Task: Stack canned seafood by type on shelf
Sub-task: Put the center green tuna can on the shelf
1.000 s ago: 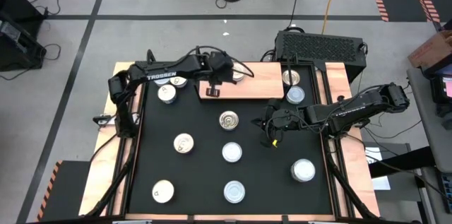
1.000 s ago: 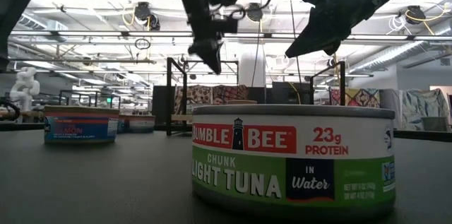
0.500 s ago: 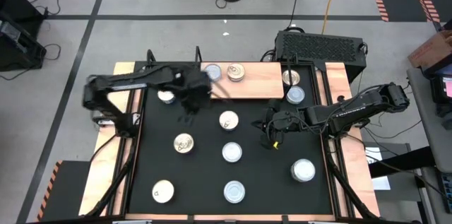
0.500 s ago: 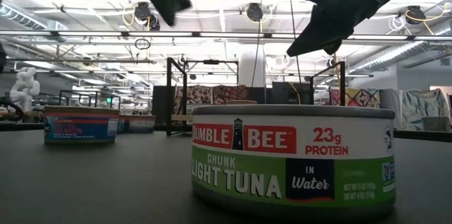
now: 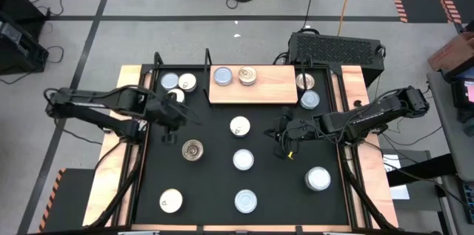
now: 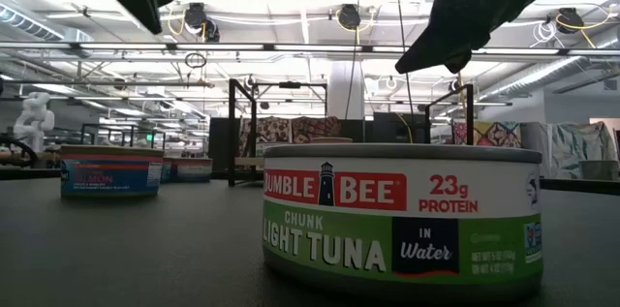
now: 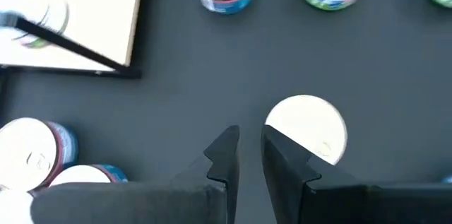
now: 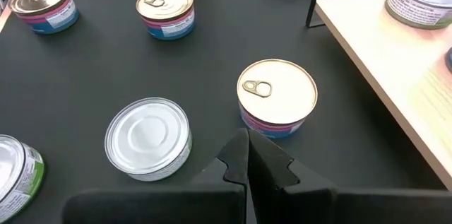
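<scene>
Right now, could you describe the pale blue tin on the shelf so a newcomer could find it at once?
Find the wooden shelf at the table's far edge. Two tins sit on it side by side; the pale blue tin is the left one, unlike the goldish tin beside it.

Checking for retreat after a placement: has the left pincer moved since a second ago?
Yes. In the high view the left pincer has swung off the shelf toward the table's left side, now empty above the black tabletop.

Black counter (image 5: pixel 215 190); light-brown wooden shelf (image 5: pixel 270 90). Nearest tin (image 6: pixel 402 215): green-and-white label, red band, silver top. Farther tin (image 6: pixel 111 171): blue label. Gold-topped tin (image 8: pixel 277 97): pink-and-blue sides. Plain silver-topped tin (image 8: pixel 148 137).
</scene>
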Robot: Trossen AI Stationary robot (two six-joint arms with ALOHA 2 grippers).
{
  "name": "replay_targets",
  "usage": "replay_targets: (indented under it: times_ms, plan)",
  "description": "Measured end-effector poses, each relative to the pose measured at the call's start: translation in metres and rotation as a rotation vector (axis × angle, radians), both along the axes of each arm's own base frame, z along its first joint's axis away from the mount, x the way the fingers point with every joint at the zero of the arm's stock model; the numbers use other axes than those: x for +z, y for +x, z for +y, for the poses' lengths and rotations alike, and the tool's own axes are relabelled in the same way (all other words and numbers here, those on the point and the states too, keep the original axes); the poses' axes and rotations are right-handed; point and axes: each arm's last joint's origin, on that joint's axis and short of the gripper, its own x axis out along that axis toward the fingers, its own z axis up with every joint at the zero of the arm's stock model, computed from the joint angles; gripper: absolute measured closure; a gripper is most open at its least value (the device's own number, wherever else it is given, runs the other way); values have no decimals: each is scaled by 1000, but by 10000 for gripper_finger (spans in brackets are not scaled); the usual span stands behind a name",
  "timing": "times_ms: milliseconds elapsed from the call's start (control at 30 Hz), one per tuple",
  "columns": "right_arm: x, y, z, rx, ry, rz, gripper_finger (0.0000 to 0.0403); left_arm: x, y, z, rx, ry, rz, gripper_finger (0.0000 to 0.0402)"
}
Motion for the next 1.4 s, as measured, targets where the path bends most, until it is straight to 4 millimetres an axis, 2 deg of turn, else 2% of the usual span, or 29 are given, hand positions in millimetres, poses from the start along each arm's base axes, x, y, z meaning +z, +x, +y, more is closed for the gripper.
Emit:
replay_targets:
  times_ms: [233,367,633,967,1200,1400]
  plan:
    - [0,0,0,-7,10,-2,403,-32,1,1,30,16,8,338]
    - [0,0,0,-7,10,-2,403,-47,7,-2,-56,-8,11,338]
    - [0,0,0,-6,9,2,403,-52,36,-11,-263,-80,-131,338]
    - [-1,0,0,-2,2,7,403,-80,58,-16,-280,-93,-22,338]
    - [-1,0,0,-2,2,7,403,-95,68,-14,-365,81,39,338]
    - [-1,0,0,-2,2,7,403,-92,86,-16,-373,109,-108,338]
